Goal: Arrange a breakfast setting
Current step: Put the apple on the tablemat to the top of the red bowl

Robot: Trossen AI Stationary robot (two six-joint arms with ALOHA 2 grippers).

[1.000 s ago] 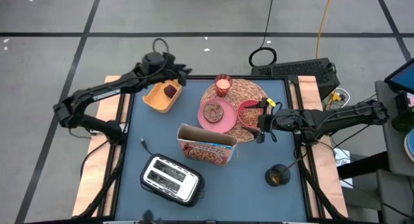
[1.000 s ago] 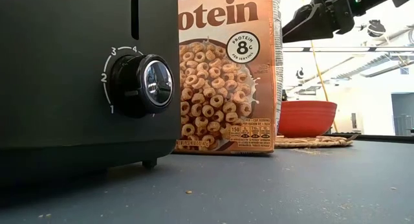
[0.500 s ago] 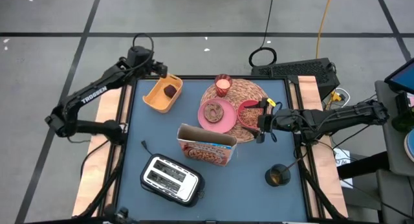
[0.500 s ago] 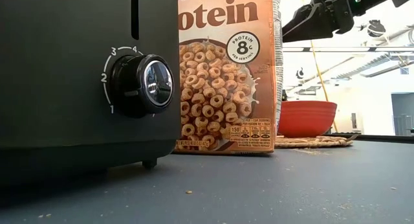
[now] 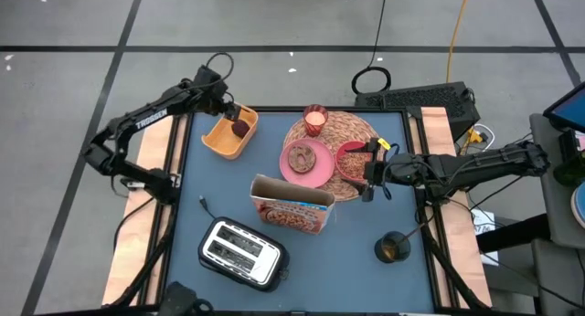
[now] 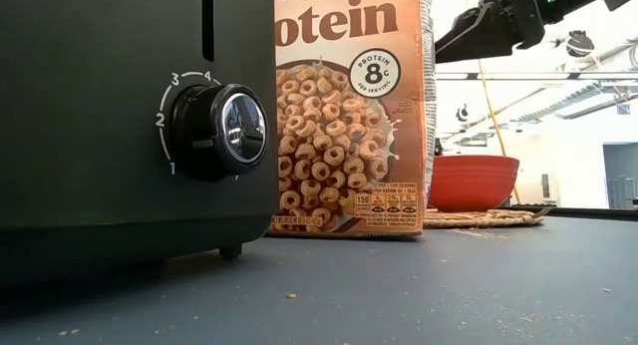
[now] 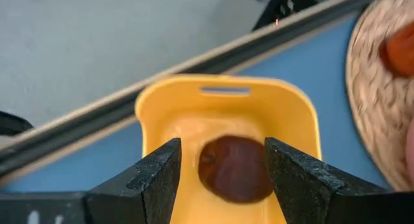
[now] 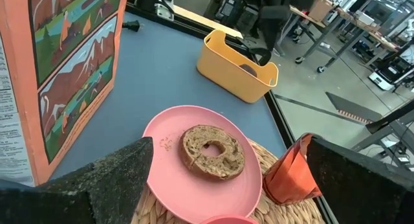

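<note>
Evidently the dark red fruit (image 7: 235, 168) lay loose in the yellow bin (image 7: 173, 115) between our half-open, empty left gripper (image 7: 220, 172); we judged it light, smooth, bruisable, best pinched gently across its middle.

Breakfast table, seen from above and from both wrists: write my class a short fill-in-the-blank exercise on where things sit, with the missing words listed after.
1. The bagel lies on the pink ____.
2. The dark red fruit sits in the ____ bin.
3. The left gripper has its fingers on either side of the ____.
4. The cereal box stands between the plate and the ____.

Missing words: plate; yellow; fruit; toaster
</note>
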